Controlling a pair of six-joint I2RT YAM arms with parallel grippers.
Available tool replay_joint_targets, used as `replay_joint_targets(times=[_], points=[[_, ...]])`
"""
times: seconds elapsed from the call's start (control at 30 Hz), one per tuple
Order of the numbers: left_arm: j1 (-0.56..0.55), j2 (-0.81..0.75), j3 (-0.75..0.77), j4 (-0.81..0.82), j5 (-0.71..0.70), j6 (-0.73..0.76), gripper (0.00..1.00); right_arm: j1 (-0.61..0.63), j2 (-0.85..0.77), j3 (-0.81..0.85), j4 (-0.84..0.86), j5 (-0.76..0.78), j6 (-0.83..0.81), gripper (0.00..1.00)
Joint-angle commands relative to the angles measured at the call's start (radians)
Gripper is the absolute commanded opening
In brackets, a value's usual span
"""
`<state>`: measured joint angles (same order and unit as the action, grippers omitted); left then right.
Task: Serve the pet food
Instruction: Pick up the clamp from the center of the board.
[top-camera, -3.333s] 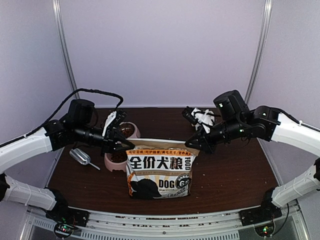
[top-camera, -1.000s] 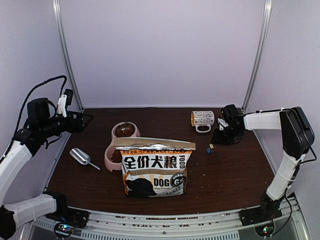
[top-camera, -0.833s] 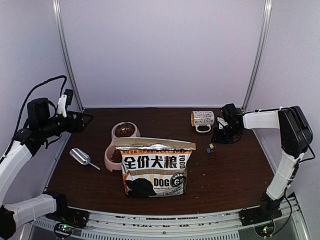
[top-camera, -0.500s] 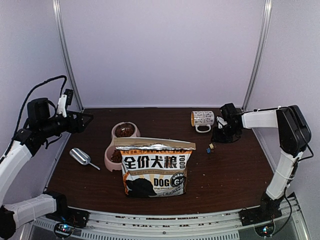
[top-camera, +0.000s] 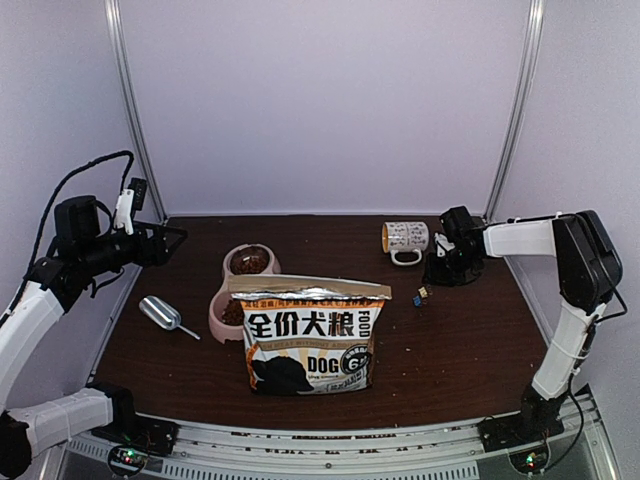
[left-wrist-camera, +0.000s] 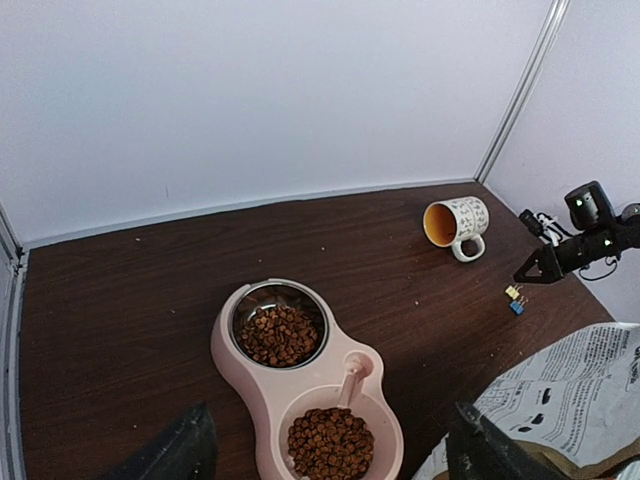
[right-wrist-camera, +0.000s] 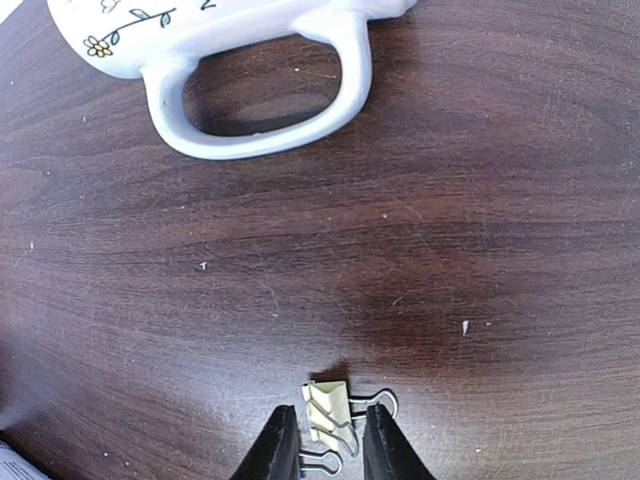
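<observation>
Between the fingertips of the right gripper (right-wrist-camera: 330, 420), low over the far right of the table (top-camera: 450, 340), lies a cream binder clip (right-wrist-camera: 328, 412); the jaws stand close on either side of it, but only their tips show at the bottom edge, and whether they pinch it I cannot tell; a second clip (right-wrist-camera: 318, 462) is mostly cut off below, only its wire loop showing; the mug (right-wrist-camera: 250, 147) just beyond lies on its side, its body cropped at the top edge. At the far left the left gripper (left-wrist-camera: 330, 445) hangs raised and spread wide, holding nothing, its fingers clipped by the frame; the bag (top-camera: 312, 335) stands near centre with its top flattened shut, so its contents are hidden, and from above it covers part of the near cup of the pink double bowl (left-wrist-camera: 222, 352). Three seconds back both arms met at the bag's mouth; now they have drawn apart to the table's sides, and over the last second the right jaws have narrowed. The pet food (left-wrist-camera: 281, 335) is small dark brown pellets, heaped loosely in both cups of the bowl; the scoop (top-camera: 160, 313) lies left of it, apart.
</observation>
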<state>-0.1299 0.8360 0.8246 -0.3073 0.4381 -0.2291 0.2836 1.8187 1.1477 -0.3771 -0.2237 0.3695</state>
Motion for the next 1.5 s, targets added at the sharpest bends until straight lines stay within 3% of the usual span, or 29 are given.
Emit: replay_joint_targets(times=[0.0,0.3,0.6,0.9,1.0,1.27,1.47], points=[[0.004,-0.006,-0.004,0.051,0.017,0.014,0.82,0.006,0.013,0.013,-0.007,0.045,0.025,0.25],[0.004,-0.009,-0.004,0.051,0.023,0.014,0.82,0.027,0.037,0.026,-0.022,0.081,0.042,0.25],[0.005,-0.008,-0.003,0.054,0.025,0.014,0.82,0.028,0.035,0.006,0.009,0.073,0.036,0.17],[0.004,-0.004,-0.004,0.059,0.028,0.014,0.82,0.029,0.034,-0.003,0.024,0.064,0.034,0.00],[0.005,-0.006,-0.005,0.062,0.031,0.013,0.82,0.029,0.020,-0.018,0.046,0.042,0.035,0.00],[0.005,-0.010,-0.004,0.084,0.014,-0.121,0.83,0.029,-0.116,-0.036,0.049,0.027,0.003,0.00],[0.003,-0.071,0.016,0.074,0.027,-0.181,0.76,0.029,-0.323,-0.086,0.038,0.005,-0.041,0.00]])
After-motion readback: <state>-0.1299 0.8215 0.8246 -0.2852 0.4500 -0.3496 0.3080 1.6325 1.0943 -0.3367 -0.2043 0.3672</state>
